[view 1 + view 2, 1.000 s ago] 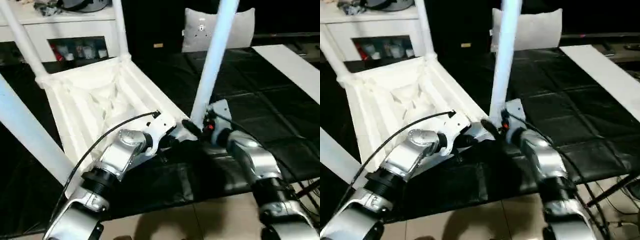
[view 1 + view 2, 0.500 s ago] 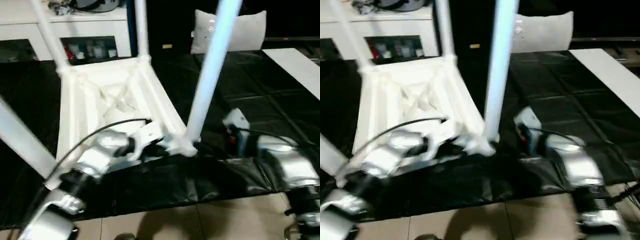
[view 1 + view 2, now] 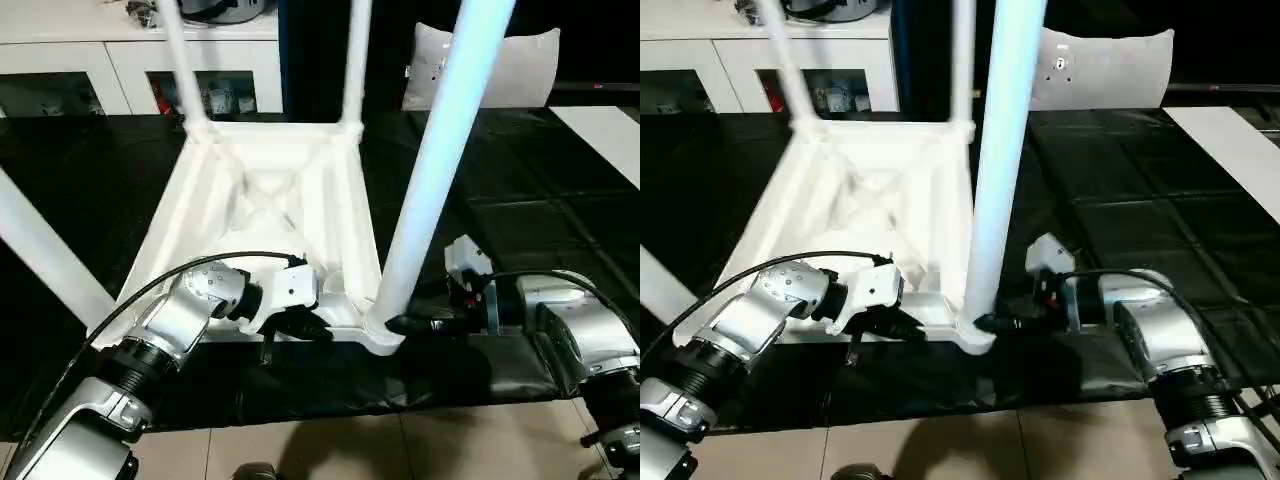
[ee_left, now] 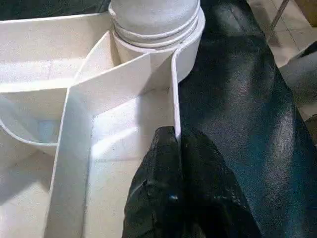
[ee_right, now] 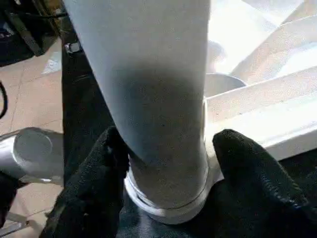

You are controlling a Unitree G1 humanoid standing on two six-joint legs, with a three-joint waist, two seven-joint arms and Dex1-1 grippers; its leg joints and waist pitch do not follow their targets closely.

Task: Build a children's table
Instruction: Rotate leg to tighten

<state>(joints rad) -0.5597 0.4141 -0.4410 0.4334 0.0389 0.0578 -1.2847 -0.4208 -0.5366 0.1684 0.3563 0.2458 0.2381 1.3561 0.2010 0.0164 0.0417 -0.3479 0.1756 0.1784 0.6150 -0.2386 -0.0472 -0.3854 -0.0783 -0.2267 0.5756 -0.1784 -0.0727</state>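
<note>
The children's table lies upside down, its ribbed white top point(image 3: 270, 200) resting on the black work table point(image 3: 560, 220). Its legs stand upward. The near-right leg point(image 3: 440, 150) rises from its corner socket point(image 4: 153, 25). Two far legs point(image 3: 180, 60) point(image 3: 355, 60) and the near-left leg point(image 3: 40, 250) also stand in their corners. My left gripper point(image 4: 177, 136) is shut on the thin near rim of the top, close to that socket. My right gripper point(image 5: 168, 144) clasps the base of the near-right leg from the right, one finger point(image 5: 94, 183) on each side.
A white cabinet point(image 3: 120, 60) with glass doors stands behind the work table. A white cushion point(image 3: 520, 65) sits at the back right, and a white board point(image 3: 610, 130) lies at the right edge. Tiled floor point(image 3: 350, 450) shows below the table's near edge.
The view has shifted. My right gripper drew away from the leg to the right, then came back and closed around its base. My left gripper has kept its pinch on the rim.
</note>
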